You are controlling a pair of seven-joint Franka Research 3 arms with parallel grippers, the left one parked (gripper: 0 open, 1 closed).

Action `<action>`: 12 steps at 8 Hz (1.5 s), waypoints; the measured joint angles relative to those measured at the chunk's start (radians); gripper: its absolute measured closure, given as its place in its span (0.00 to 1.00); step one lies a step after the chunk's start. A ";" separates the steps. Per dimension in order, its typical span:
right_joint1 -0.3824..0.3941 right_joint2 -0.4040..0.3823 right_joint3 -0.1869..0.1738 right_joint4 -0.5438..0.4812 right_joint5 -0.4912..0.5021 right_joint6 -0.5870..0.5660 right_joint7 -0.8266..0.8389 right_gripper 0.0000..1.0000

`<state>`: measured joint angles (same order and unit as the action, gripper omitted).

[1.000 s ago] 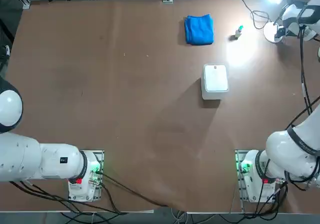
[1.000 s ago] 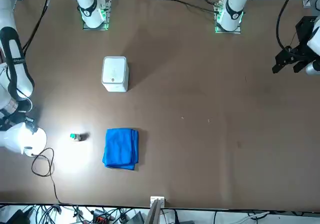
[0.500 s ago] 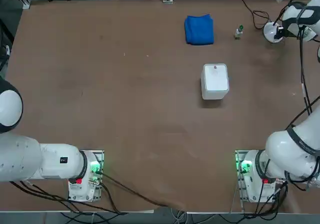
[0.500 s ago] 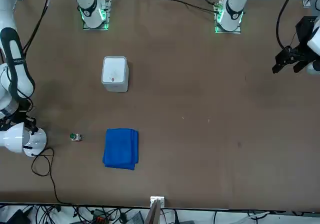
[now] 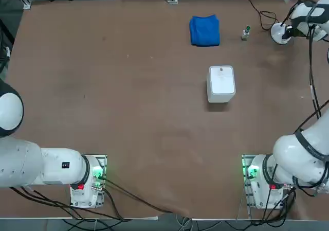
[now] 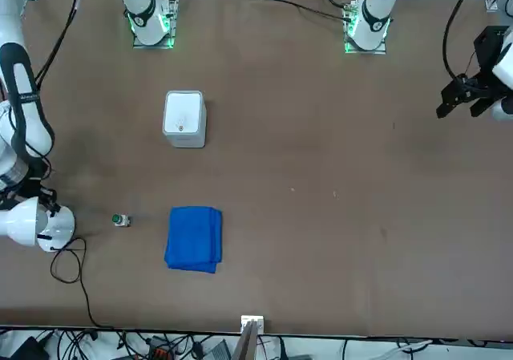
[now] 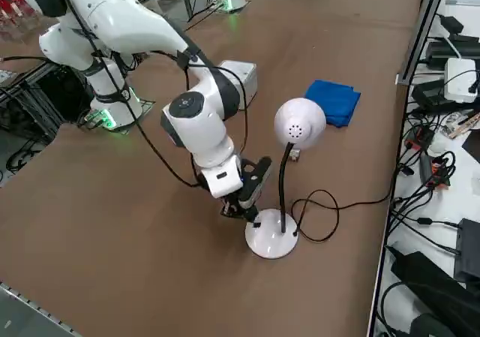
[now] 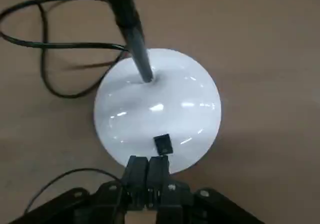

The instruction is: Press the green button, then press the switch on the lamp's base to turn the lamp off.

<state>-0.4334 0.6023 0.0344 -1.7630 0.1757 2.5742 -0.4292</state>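
The right arm's black two-finger gripper (image 8: 148, 170) hangs over the near edge of the lamp's flat round white disc base (image 8: 157, 109), its fingers pressed flat together with nothing between them, their tips just short of the small black square switch (image 8: 162, 144) set into the disc. From the right side, the gripper (image 7: 247, 215) points down at the base (image 7: 271, 239), right at its rim; whether the tips touch the disc cannot be told. The slim desk lamp (image 7: 289, 172) stands at the far right corner of the brown table (image 5: 128, 112); its thin black bent stem rises from the disc to a small round white head (image 7: 300, 123), which shows no glow, and no bright patch lies on the table around it. A thin black cable (image 7: 322, 213) loops over the table beside the base. The tiny green button on its pale stub (image 5: 246, 32) sits between the lamp's base and a folded blue cloth (image 5: 204, 30), apart from both. A white rounded-square box (image 5: 221, 83) stands nearer the table's middle.
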 joint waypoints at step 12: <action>0.235 -0.528 0.021 0.171 -0.163 -1.005 0.320 0.00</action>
<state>-0.1982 0.0738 0.0550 -1.5917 0.0129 1.5690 -0.1092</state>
